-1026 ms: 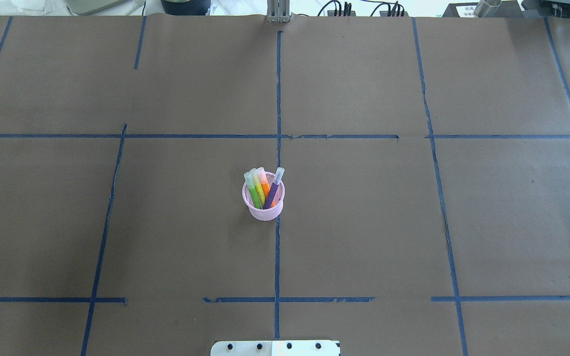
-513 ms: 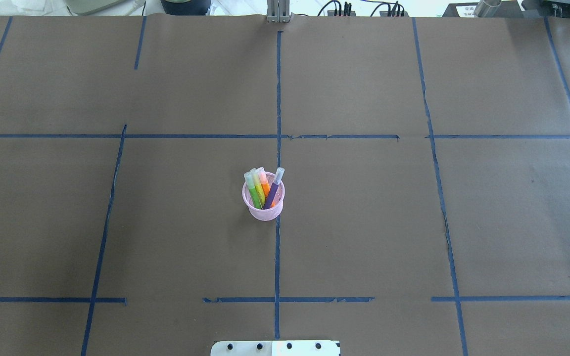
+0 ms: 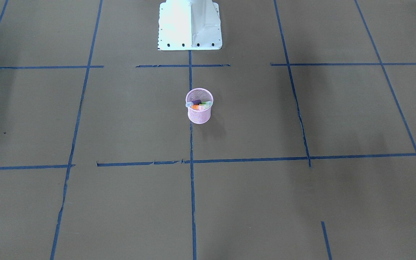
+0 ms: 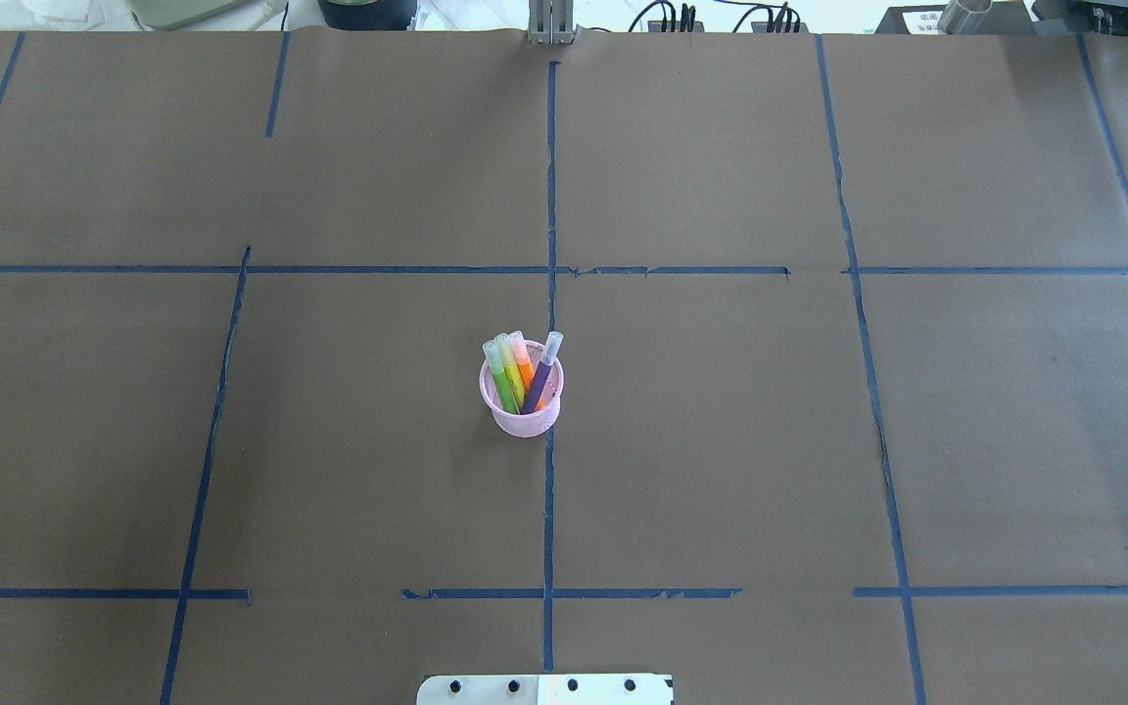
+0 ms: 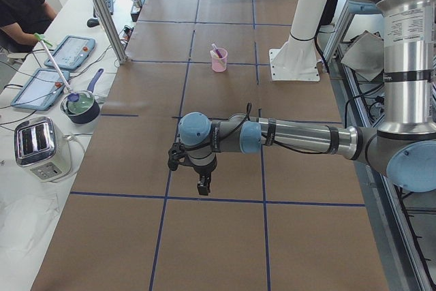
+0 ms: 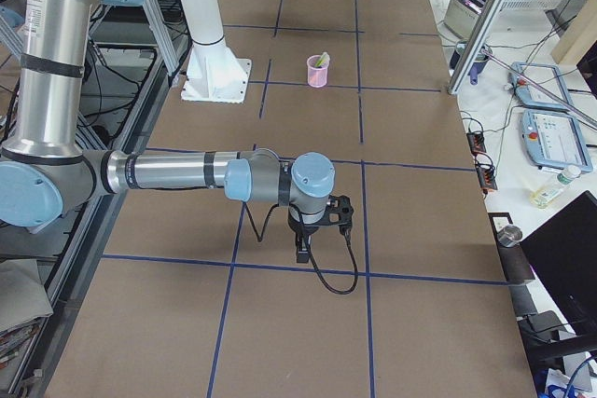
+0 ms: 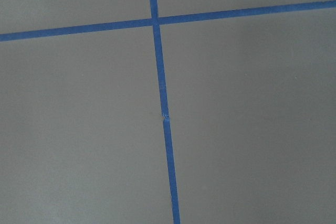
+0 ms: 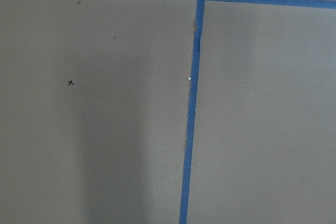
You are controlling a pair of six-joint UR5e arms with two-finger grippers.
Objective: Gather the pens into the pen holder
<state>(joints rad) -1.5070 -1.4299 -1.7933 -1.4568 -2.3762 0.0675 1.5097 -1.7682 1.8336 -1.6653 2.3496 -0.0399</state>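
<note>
I see the colourful capped marker pens standing in the round pink wire-mesh pen holder. The left gripper and the right gripper are empty, but I can't tell whether either is open or closed.

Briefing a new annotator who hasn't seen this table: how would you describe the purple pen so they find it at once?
The brown table, crossed by blue tape, has one pink mesh pen holder near its middle. Inside it, the purple pen is the only dark one, leaning apart from the green pen and orange pen.
</note>
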